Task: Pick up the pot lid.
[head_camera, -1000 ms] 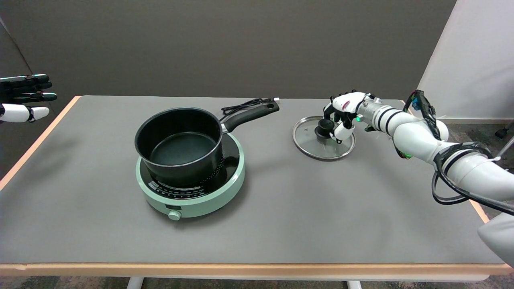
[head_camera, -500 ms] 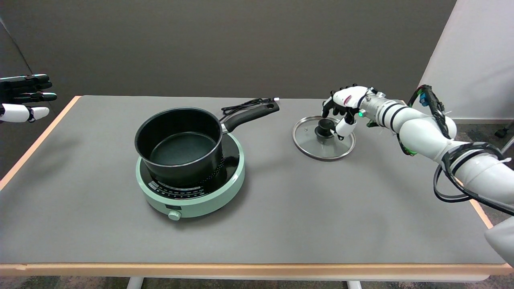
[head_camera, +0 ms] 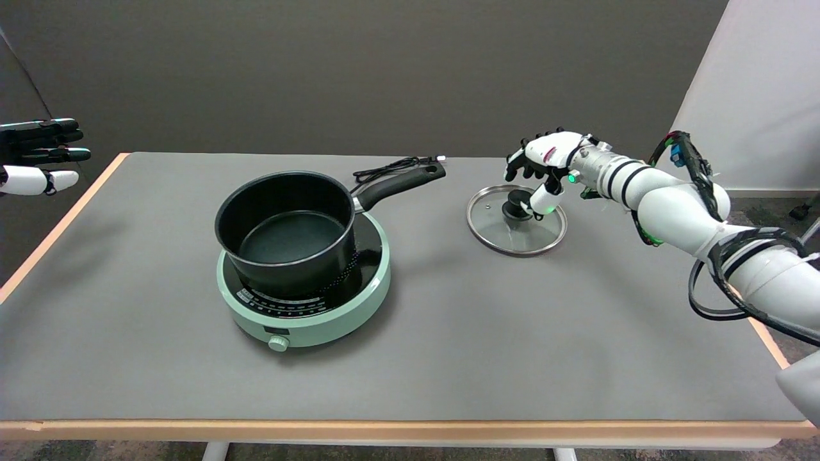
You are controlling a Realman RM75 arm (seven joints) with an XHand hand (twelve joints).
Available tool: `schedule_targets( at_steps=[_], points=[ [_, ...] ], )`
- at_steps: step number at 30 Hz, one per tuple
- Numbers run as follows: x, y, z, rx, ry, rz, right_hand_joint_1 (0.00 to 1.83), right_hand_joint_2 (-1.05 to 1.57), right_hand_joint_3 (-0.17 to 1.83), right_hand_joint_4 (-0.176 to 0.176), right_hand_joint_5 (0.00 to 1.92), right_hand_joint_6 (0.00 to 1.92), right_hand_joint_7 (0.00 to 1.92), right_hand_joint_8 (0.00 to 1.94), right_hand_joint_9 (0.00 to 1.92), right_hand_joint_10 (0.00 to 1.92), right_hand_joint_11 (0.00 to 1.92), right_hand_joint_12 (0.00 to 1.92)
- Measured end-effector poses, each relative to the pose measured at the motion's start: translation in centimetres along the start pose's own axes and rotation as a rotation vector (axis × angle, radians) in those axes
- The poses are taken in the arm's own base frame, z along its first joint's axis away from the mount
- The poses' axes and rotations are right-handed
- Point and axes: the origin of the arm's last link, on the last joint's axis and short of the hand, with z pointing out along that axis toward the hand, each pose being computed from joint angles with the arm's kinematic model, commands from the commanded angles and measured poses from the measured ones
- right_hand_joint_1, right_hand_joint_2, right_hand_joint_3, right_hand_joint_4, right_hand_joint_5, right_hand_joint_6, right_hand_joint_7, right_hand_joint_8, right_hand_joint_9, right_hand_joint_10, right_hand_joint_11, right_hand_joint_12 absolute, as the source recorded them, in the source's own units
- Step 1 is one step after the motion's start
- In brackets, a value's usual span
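Grey tabletop (head_camera: 448,358) still bore the pot lid (head_camera: 516,219); robot hand (head_camera: 541,168) hovered open above its knob (head_camera: 514,208), grasping nothing.

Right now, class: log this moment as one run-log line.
phase: reach | right hand: open, above knob | pot lid: flat on table, not lifted | pot: on cooker, uncovered

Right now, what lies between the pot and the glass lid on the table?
In the head view, the pot's black handle and a bundled black cord reach into that stretch; beyond them, bare grey table runs to the lid.
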Motion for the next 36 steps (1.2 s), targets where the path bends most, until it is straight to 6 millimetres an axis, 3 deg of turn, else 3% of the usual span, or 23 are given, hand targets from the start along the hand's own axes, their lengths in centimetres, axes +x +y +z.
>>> schedule_targets(
  at_steps=[20,36],
  points=[
    [-0.9,-1.2,1.1,0.018,-0.035,0.000,0.95,0.55,0.97,0.176,0.57,0.27,0.76,0.27,0.75,0.56,0.46,0.90],
    [-1.5,-0.6,1.1,0.006,-0.056,-0.009,0.94,0.57,0.95,0.176,0.63,0.39,0.77,0.26,0.75,0.55,0.46,0.90]
  ],
)
